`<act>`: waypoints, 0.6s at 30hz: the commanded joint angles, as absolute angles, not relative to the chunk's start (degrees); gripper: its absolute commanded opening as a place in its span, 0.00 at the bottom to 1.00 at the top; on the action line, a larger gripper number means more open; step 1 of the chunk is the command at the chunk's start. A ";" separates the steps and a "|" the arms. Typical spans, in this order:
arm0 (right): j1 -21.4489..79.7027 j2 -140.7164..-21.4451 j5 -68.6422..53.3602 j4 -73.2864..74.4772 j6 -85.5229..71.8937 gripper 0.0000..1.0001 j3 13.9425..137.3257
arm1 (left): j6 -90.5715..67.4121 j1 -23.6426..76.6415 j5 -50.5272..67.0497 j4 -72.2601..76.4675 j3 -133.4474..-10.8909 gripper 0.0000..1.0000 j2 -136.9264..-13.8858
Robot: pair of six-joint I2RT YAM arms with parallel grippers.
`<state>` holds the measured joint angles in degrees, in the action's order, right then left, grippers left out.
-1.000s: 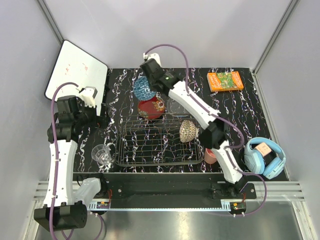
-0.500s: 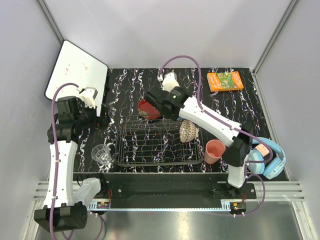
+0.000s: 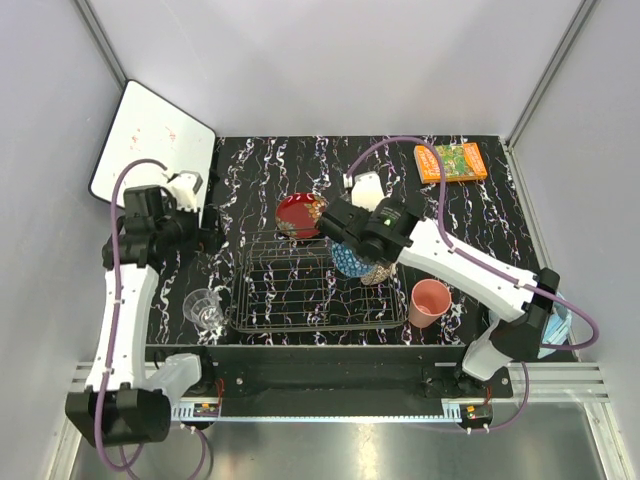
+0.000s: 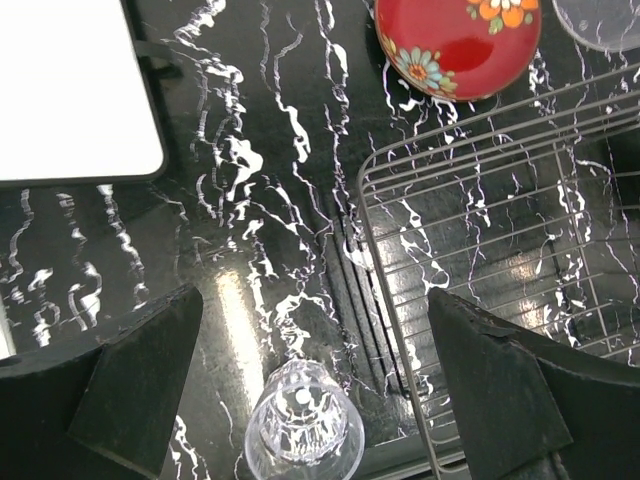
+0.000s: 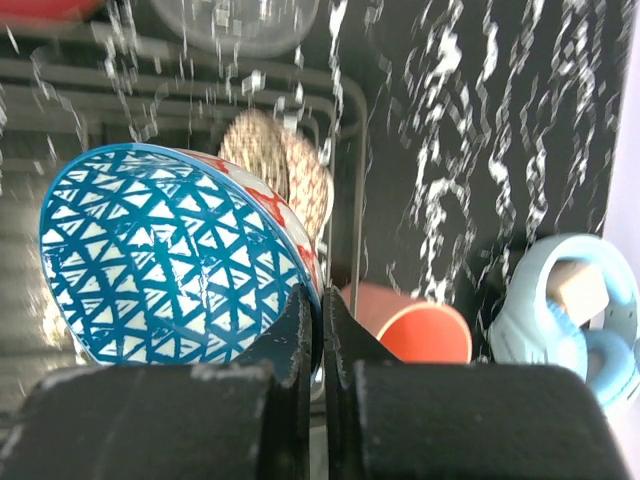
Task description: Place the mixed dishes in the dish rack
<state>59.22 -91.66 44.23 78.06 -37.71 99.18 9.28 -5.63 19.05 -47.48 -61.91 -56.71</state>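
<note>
My right gripper [image 3: 352,248] [image 5: 320,310] is shut on the rim of the blue patterned bowl [image 3: 350,264] [image 5: 170,260]. It holds the bowl on edge over the right part of the wire dish rack [image 3: 290,285] [image 5: 356,210], right beside the beige-brown bowl [image 3: 380,272] [image 5: 290,175] standing in the rack. The red dish [image 3: 299,213] [image 4: 460,45] and the clear glass bowl [image 5: 235,20] [image 4: 600,15] lie behind the rack. The salmon-pink cup [image 3: 430,300] [image 5: 410,335] stands right of it. My left gripper [image 3: 205,238] [image 4: 320,400] is open and empty above the clear glass cup [image 3: 204,307] [image 4: 303,432].
An orange book [image 3: 451,161] lies at the back right. Blue headphones [image 3: 553,325] [image 5: 560,320] sit at the right edge, partly behind my right arm. A white board [image 3: 155,140] [image 4: 70,90] leans at the back left.
My right arm has carried the blue bowl from the back of the table forward, to over the rack's right side. My left arm has shifted slightly back.
</note>
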 commanded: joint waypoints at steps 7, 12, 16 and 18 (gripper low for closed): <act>59.33 -85.53 37.09 92.81 -41.66 0.00 95.63 | 11.95 6.14 13.98 -36.65 -67.40 0.99 -72.93; 59.33 -82.89 34.02 92.73 -42.10 0.00 94.75 | 16.69 11.33 11.52 -34.54 -71.27 0.99 -80.84; 59.33 -81.39 31.65 92.81 -43.33 0.00 93.78 | 20.82 13.80 8.35 -33.49 -72.94 0.99 -85.42; 59.41 -80.86 30.77 92.81 -43.68 0.00 93.78 | 22.41 14.32 8.17 -33.49 -73.74 0.99 -88.05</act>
